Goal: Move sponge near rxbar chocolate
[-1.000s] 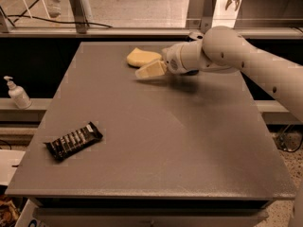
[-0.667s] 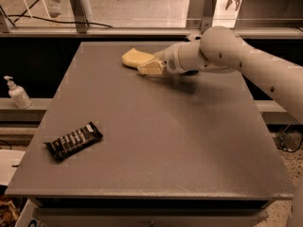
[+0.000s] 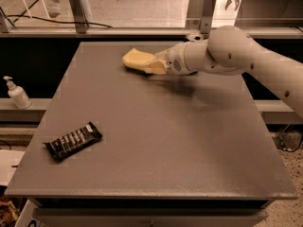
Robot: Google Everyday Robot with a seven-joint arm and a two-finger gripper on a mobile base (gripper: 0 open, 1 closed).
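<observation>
The pale yellow sponge (image 3: pixel 134 59) is at the far middle of the grey table (image 3: pixel 151 141), held at the tip of my gripper (image 3: pixel 155 65). The gripper reaches in from the right and its cream fingers (image 3: pixel 158 67) are closed on the sponge's right end. The rxbar chocolate (image 3: pixel 74 141), in a black wrapper with white lettering, lies flat near the table's front left edge, far from the sponge and gripper.
A white pump bottle (image 3: pixel 18 93) stands on a ledge left of the table. A rail with metal posts (image 3: pixel 78 6) runs behind the table's far edge. My white arm (image 3: pixel 246 56) spans the far right of the table.
The gripper has closed in on the sponge, and the sponge has shifted slightly left along the far part of the table. The rxbar has not moved.
</observation>
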